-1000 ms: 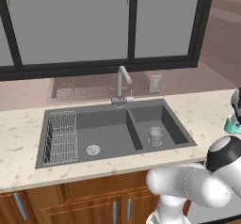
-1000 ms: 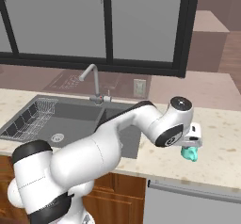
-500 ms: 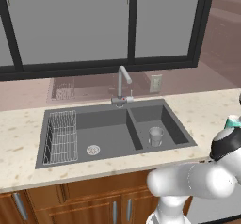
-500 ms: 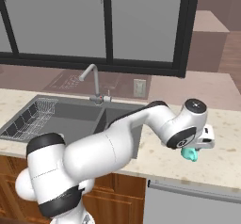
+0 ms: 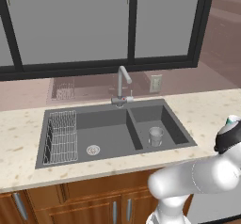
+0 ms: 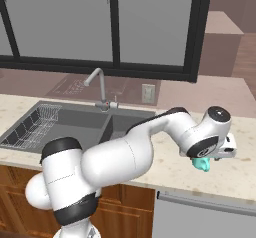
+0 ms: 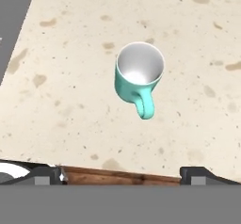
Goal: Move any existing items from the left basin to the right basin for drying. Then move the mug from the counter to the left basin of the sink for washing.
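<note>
Beige counter [image 7: 56, 100] right of the sink [image 5: 117, 129] holds the upright mug [image 7: 139, 75], so I hang my gripper [image 7: 122, 173], spread and holding nothing, near it, with the glass [image 5: 156, 136] already in the right basin [image 5: 164, 119].

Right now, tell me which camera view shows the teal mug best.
The hand view: the mug stands whole on the counter, rim, white inside and handle all clear. The right base view catches a teal patch under the wrist; the left base view, a sliver of rim behind the arm.

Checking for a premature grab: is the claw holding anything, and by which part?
Nothing is held. The claw hovers open near the mug, which stands on the counter.
</note>
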Controlling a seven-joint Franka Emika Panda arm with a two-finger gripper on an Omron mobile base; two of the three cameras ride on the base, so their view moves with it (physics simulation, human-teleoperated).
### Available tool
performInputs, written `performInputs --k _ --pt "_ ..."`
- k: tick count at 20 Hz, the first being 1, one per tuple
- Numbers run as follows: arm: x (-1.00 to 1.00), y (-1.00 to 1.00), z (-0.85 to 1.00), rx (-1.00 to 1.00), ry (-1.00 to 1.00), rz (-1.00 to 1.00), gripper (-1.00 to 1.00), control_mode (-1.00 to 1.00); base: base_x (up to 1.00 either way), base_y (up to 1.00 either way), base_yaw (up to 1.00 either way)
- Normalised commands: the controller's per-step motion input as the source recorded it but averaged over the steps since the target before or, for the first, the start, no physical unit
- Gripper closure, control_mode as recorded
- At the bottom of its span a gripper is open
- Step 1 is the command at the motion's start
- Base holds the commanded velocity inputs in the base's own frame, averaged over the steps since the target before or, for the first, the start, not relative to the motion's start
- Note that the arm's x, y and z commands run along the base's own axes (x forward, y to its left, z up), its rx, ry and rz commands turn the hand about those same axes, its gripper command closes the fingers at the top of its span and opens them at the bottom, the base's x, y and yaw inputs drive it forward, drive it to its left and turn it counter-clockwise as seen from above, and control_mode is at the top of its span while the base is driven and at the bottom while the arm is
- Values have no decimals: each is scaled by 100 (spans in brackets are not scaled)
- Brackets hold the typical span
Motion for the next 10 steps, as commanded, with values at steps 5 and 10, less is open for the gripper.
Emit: performInputs --k 5,10 --pt "21 -5 -13 0 0 3 -100 -100 0 0 0" --pt "37 0 -10 0 2 0 -100 -100 0 0 0"
